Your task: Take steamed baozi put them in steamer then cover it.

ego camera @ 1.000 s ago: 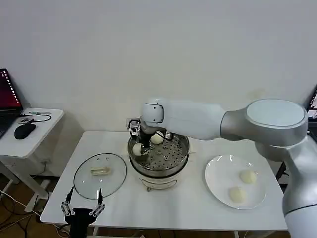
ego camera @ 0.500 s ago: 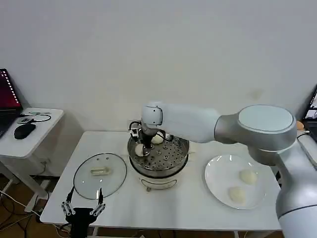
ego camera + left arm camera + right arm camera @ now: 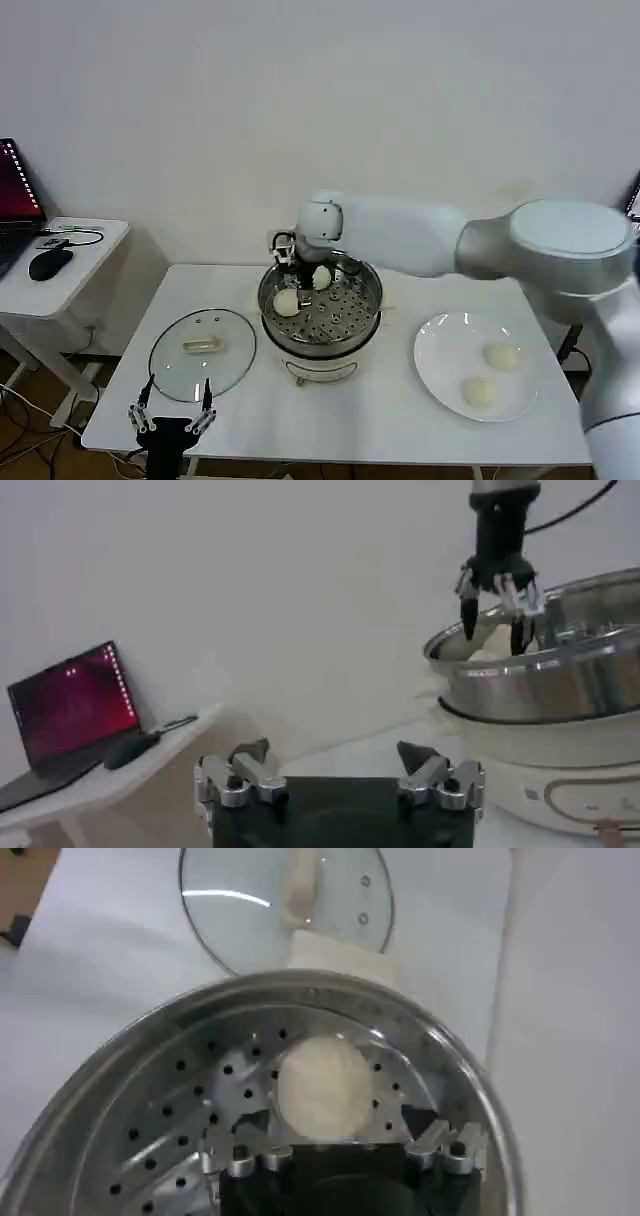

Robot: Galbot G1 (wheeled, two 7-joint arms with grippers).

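Two steamed baozi [image 3: 287,301] lie on the perforated floor of the steamer [image 3: 345,312], one at about nine o'clock near the wall and the second [image 3: 321,277] just beyond it at about eleven o'clock; the steel basket sits on its white cooker base [image 3: 322,367] at the middle of the white table [image 3: 360,420]. The right gripper [image 3: 303,268] hangs over the basket's far-left rim with its fingers spread and holding nothing; in the right wrist view one bun [image 3: 323,1085] lies on the holed floor just ahead of the parted fingertips [image 3: 252,1131], apart from them. At the steamer's three o'clock, a white plate [image 3: 438,350] carries the other two baozi [image 3: 499,355], set apart from each other, one [image 3: 480,392] nearer the front edge. At the steamer's nine o'clock the cover [image 3: 202,352], a clear glass lid with a pale handle, lies flat on the table. The left gripper [image 3: 170,421] waits at the table's front edge, at about six o'clock of the lid, its fingers splayed and empty. A side table [image 3: 70,270] with a mouse [image 3: 49,263] and a laptop [image 3: 18,200] stands well to the left.
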